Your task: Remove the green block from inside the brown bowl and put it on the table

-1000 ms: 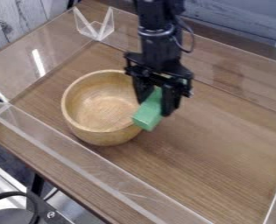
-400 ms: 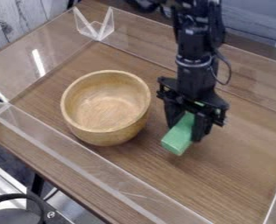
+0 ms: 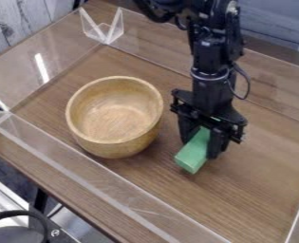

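Note:
The green block (image 3: 193, 155) hangs tilted between the black fingers of my gripper (image 3: 206, 142), which is shut on its upper end. Its lower end is at or just above the wood-grain table (image 3: 259, 180); I cannot tell whether it touches. The block is right of the brown bowl (image 3: 115, 116), well clear of the rim. The light wooden bowl stands empty at the middle left of the table. My gripper points straight down, with the black arm (image 3: 209, 38) rising behind it.
Clear acrylic walls (image 3: 63, 152) edge the table at the front left and along the back. A small clear acrylic piece (image 3: 103, 27) stands at the far back left. A dark cable lies below the front-left corner.
My gripper carried the green block from over the bowl's right rim out to the right and down toward the table. The bowl stayed in place.

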`<state>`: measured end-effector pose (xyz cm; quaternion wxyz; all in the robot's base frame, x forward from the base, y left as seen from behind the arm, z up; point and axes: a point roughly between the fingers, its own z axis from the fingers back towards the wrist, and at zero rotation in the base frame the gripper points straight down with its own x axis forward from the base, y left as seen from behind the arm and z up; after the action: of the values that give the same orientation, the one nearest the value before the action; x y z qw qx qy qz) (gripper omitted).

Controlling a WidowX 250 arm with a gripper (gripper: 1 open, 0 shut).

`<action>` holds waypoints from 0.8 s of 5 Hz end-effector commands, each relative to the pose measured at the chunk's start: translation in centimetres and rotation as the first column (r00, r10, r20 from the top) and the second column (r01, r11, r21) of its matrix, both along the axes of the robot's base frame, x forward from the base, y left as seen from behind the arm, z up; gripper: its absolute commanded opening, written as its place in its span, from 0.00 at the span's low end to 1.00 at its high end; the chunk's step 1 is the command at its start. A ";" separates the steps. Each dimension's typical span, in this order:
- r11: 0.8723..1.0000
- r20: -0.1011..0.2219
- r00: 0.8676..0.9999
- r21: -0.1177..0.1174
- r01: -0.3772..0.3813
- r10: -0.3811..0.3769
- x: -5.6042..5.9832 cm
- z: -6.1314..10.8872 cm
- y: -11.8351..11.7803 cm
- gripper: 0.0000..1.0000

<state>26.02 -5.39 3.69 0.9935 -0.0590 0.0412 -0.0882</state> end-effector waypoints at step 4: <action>1.000 0.023 1.000 -0.016 0.008 -0.008 0.2 0.4 0.4 0.00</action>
<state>25.63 -5.05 3.37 0.9923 -0.0646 0.0455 -0.0951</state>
